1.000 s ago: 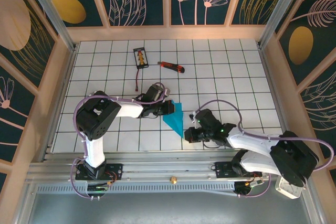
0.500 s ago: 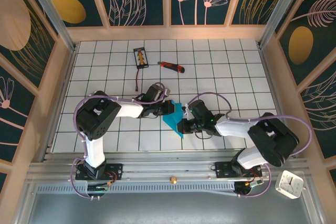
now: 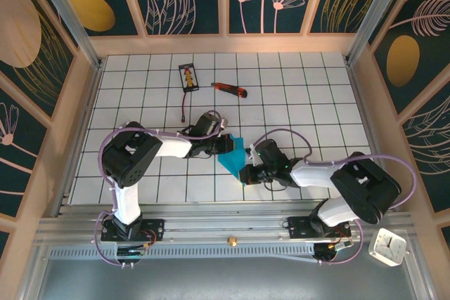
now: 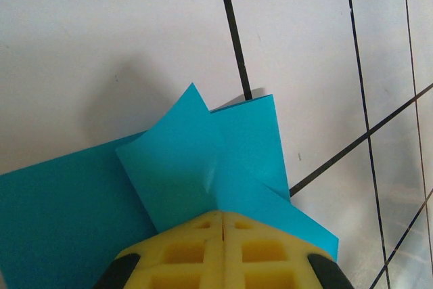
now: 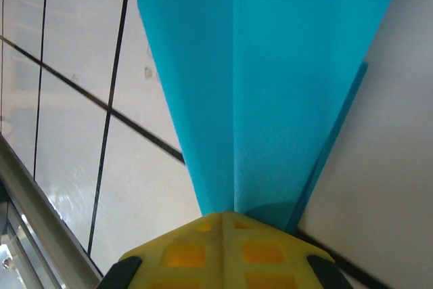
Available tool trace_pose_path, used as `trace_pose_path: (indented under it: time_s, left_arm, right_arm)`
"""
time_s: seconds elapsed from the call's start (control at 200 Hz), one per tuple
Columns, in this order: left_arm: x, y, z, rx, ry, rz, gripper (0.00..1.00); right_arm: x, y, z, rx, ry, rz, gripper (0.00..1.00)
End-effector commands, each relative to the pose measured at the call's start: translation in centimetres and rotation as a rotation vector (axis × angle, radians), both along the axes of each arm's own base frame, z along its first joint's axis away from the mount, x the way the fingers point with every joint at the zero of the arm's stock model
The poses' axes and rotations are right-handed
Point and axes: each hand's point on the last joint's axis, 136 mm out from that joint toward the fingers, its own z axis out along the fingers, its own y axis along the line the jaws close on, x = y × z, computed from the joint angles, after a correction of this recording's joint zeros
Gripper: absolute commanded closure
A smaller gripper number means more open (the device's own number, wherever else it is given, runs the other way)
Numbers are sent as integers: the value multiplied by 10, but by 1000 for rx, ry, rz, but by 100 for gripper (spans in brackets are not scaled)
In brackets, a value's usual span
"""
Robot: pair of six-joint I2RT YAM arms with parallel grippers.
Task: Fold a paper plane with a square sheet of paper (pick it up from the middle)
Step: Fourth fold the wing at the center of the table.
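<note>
Paper plane (image 3: 235, 157) sits half-folded just below the centre of the top view, on the tiled table (image 3: 316, 89). Your left gripper (image 4: 222, 216) pinches its wide, rumpled end, jaws pressed together. Your right gripper (image 5: 226, 216) presses along the pointed nose, shut and empty. Judge it light, limp and easily torn, so hold it along the creases and pull gently.

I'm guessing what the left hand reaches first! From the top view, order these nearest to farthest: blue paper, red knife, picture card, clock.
1. blue paper: touching the left hand, mid-table.
2. red knife: farther back, centre.
3. picture card: back, left of the knife.
4. clock: off the table, near-right corner.
</note>
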Motion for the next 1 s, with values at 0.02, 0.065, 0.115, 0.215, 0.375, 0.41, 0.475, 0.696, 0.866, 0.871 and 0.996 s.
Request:
trace_pose_path:
  time_s: [0.02,0.065,0.115,0.215,0.375,0.41,0.475,0.696,0.866,0.871,0.996]
  left_arm:
    - [-18,37,-53,187,96,35,100]
    - [-17,37,-52,186,95,36,100]
    - [-18,37,-53,188,97,36,100]
    - [-18,37,-53,189,96,34,100]
    - [-18,37,-51,187,95,35,100]
    - [-18,37,-52,189,95,35,100]
    - [-18,38,-53,190,99,34,100]
    - [-18,37,-53,186,101,33,100]
    - [-18,36,-52,183,100,32,100]
    - [-18,35,-52,183,100,31,100]
    - [-16,34,-50,177,95,31,100]
  right_arm:
    - [-65,-41,-39,-171,227,35,100]
    - [-67,-43,-37,-171,227,31,100]
    - [-63,-43,-31,-161,209,28,100]
    - [-42,-30,-6,-72,145,15,100]
    - [-6,-5,33,72,61,-8,100]
    - [-1,-1,37,87,52,-9,100]
    - [6,5,40,101,41,-6,100]
    - [15,13,23,82,56,7,100]
    - [11,-2,5,41,79,-4,100]
    - [11,-3,5,40,81,-5,100]
    - [2,-14,-9,17,104,-16,100]
